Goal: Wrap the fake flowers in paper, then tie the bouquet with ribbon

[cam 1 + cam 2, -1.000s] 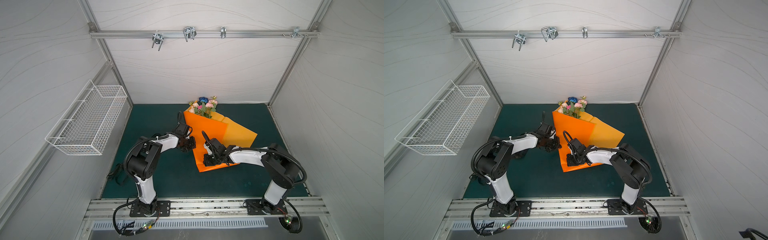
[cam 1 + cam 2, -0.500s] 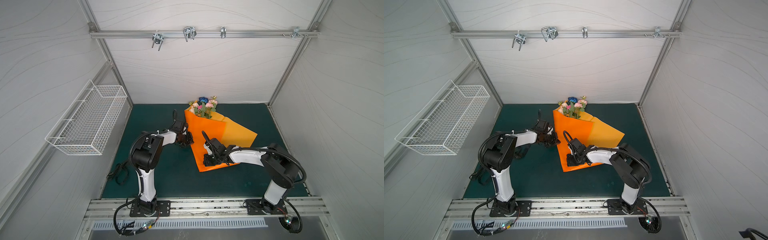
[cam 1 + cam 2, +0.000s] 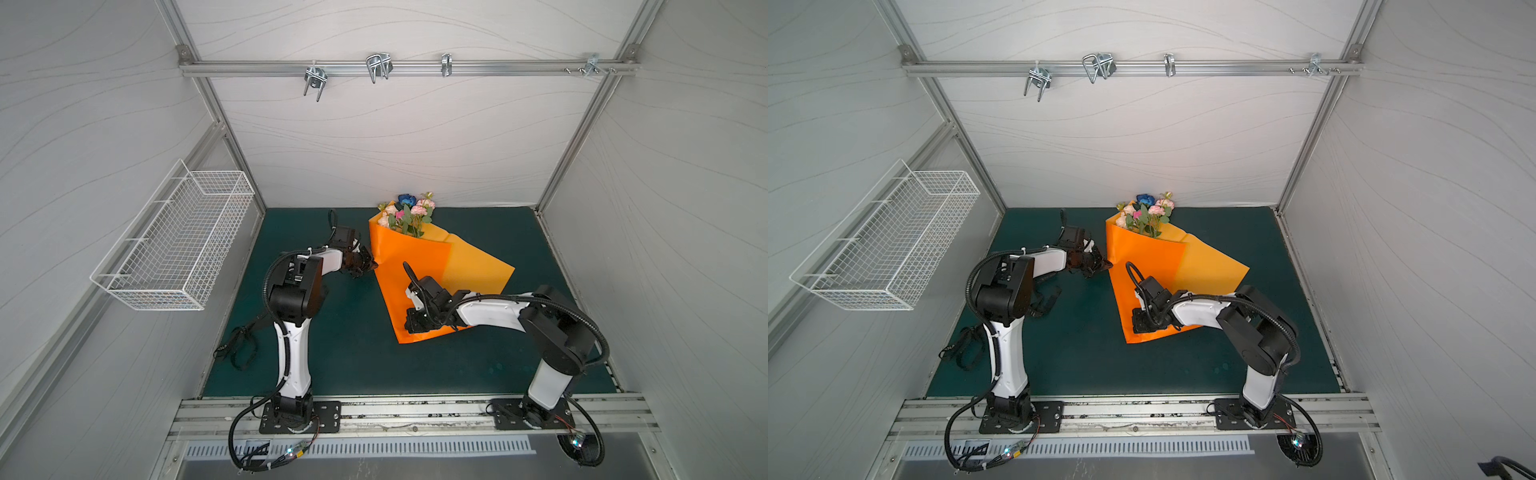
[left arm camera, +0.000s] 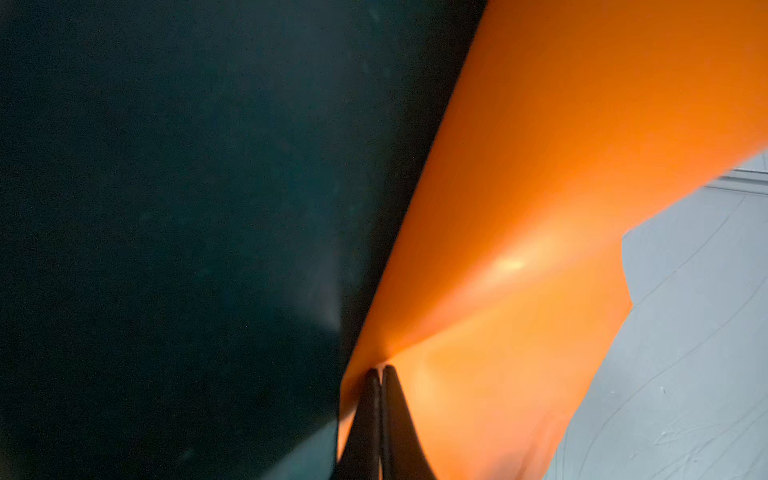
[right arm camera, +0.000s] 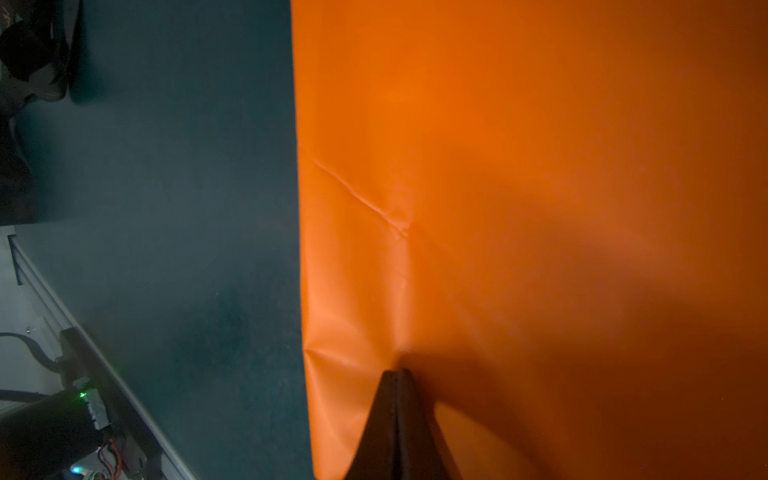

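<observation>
Swinging forward, the left tool (image 3: 372, 264) has slid up the left edge of the orange paper (image 3: 415, 266) and pinches it; the right tool (image 3: 410, 326), pressed together, seems to nip the paper's near end. The flowers (image 3: 407, 212) poke from the paper's far end. Pull those grips apart too hard and I reckon the sheet tears or unrolls, spilling stems. Left of the paper, a wire basket (image 3: 178, 245) hangs on the wall (image 3: 83, 145) and a black ribbon (image 3: 224, 347) lies on the green table (image 3: 353, 361).
</observation>
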You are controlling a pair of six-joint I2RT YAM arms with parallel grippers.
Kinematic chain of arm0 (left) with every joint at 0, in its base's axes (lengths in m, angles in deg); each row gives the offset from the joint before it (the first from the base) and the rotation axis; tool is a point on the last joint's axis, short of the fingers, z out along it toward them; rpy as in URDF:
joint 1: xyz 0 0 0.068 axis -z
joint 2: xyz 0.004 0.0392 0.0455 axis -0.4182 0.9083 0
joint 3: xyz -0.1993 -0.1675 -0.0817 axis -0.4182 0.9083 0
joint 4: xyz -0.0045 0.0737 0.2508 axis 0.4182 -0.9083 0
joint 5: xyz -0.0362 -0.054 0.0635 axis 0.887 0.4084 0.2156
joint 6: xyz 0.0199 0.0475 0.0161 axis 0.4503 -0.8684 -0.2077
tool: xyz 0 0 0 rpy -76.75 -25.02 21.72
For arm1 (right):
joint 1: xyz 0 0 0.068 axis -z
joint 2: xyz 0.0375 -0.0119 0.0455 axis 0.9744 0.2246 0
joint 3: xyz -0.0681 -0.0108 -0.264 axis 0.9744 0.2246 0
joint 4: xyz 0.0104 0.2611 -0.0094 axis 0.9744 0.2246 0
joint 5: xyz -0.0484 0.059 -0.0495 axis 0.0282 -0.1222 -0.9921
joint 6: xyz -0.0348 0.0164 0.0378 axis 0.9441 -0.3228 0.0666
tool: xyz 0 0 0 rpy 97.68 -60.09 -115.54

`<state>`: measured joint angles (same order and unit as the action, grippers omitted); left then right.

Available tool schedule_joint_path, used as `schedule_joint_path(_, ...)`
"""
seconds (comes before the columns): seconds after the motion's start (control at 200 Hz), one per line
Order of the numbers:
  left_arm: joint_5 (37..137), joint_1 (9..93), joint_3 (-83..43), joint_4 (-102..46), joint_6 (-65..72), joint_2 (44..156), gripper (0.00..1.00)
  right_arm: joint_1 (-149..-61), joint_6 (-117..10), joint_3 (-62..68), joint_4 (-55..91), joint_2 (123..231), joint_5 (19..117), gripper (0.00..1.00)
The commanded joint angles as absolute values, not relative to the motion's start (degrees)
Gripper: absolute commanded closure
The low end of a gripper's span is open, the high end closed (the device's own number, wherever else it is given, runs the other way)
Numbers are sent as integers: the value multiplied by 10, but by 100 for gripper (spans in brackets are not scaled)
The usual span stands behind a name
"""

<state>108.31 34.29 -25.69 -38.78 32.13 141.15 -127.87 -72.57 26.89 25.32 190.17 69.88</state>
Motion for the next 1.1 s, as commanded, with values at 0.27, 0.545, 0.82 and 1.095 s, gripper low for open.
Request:
schedule_joint_path(0.27,1076,328,-384,-423,347,1516,94,-1277,-732,265,281,1944,711,95)
schedule_joint_path(0.545,1080,303,-467,-431,391,1584,93,-1278,-735,268,284,1947,718,97)
schedule_joint_path(0.82,1091,283,-532,-428,454,1650,92,-1275,-740,277,287,1937,721,97)
schedule_joint_path(1.095,1089,262,-519,-399,494,1652,93,-1272,-742,280,288,1928,721,97)
